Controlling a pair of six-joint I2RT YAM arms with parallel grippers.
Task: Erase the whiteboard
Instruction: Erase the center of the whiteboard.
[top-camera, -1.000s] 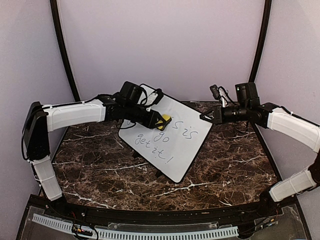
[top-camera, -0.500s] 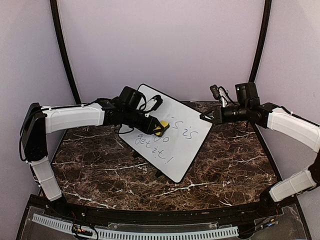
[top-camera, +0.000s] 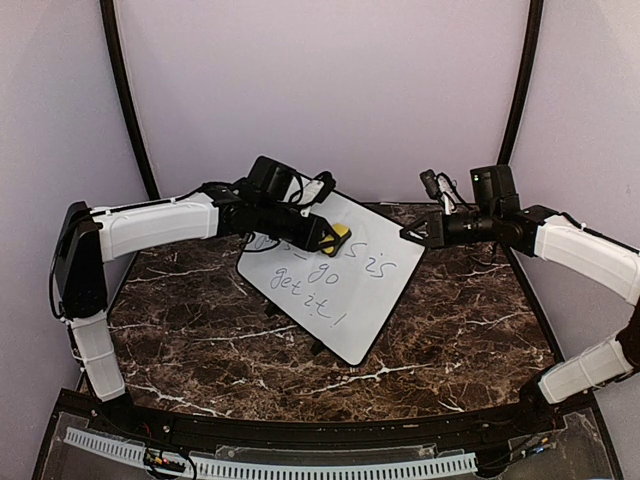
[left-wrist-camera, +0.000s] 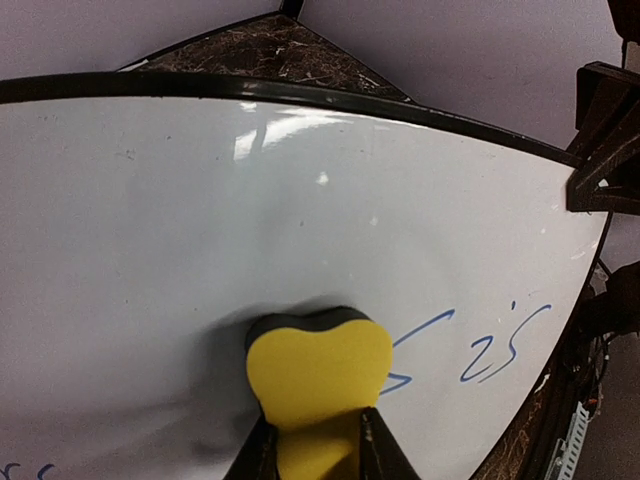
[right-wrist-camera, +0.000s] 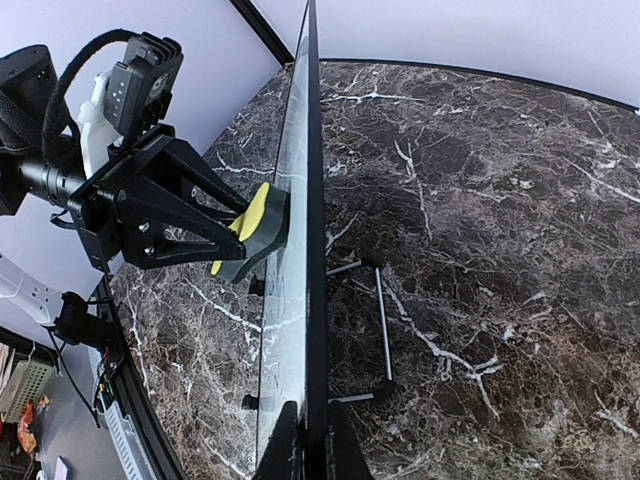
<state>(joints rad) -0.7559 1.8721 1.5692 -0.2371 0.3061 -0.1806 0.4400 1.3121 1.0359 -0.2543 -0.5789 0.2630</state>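
Two grippers are clamping: left gripper (top-camera: 330, 238) is squeezing a yellow eraser (top-camera: 341, 233) against the whiteboard (top-camera: 345, 300), propped tilted on the dark marble table (top-camera: 200, 330); right gripper (top-camera: 408, 236) is pinching its edge, lilac walls (top-camera: 320, 90) surrounding.

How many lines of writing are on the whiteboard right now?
3 on the whiteboard: the top line right of the yellow eraser, a short word below it, and the bottom line under that. The left arm may hide more.
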